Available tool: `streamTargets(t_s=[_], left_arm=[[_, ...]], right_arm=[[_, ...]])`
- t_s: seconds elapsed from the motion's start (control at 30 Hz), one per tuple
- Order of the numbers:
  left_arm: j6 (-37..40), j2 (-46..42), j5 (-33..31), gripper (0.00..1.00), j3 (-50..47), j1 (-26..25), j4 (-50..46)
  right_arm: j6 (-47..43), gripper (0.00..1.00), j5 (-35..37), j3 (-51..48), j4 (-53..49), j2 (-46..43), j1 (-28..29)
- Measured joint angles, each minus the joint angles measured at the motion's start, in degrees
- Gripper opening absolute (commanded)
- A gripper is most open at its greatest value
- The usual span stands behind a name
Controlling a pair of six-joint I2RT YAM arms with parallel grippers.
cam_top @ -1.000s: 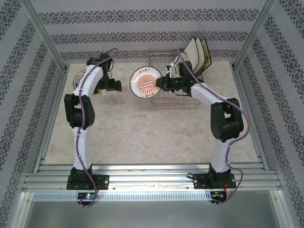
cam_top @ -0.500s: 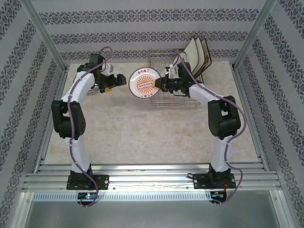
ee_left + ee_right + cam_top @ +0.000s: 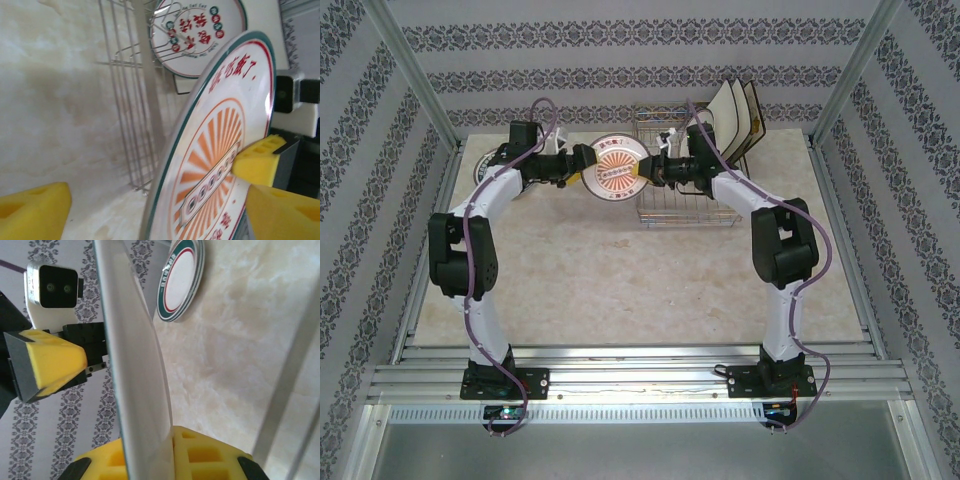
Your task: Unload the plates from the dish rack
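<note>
Plate (image 3: 617, 172) is in the air just left of the rack (image 3: 692, 207), tilted, its rack-side rim pinched by the right gripper (image 3: 646, 170); the left gripper (image 3: 582, 165), jaws spread, straddles the opposite rim, ready for the handover.

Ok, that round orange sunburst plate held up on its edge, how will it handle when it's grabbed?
The plate looks stiff and glossy, so probably slippery; the right gripper pinches only its rim. Held on edge like that, it could pivot or slide if nudged. It appears thin and hard, so a drop might chip it.
</note>
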Motion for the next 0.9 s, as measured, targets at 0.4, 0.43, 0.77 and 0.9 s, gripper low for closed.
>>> streamTargets(t_s=[0.4,0.43,0.77,0.9], left_arm=[[-2.8,2.8,6.3,0.05,0.0,0.2,4.3],[-2.8,2.8,7.0,0.00,0.0,0.3,4.7],[-5.4,2.8,6.1,0.00,-1.6,0.2,7.1],[-7.6,2.8,6.0,0.00,-2.7,0.4,9.9]], right_arm=[[1.3,0.00,-1.9,3.1,-2.0,2.7,0.3],[1.6,0.00,-2.4,3.5,-2.2,2.9,0.2],[-2.1,0.98,0.4,5.6,-5.7,3.0,0.5],[-8.2,0.98,4.6,9.3,-15.1,3.0,0.3]])
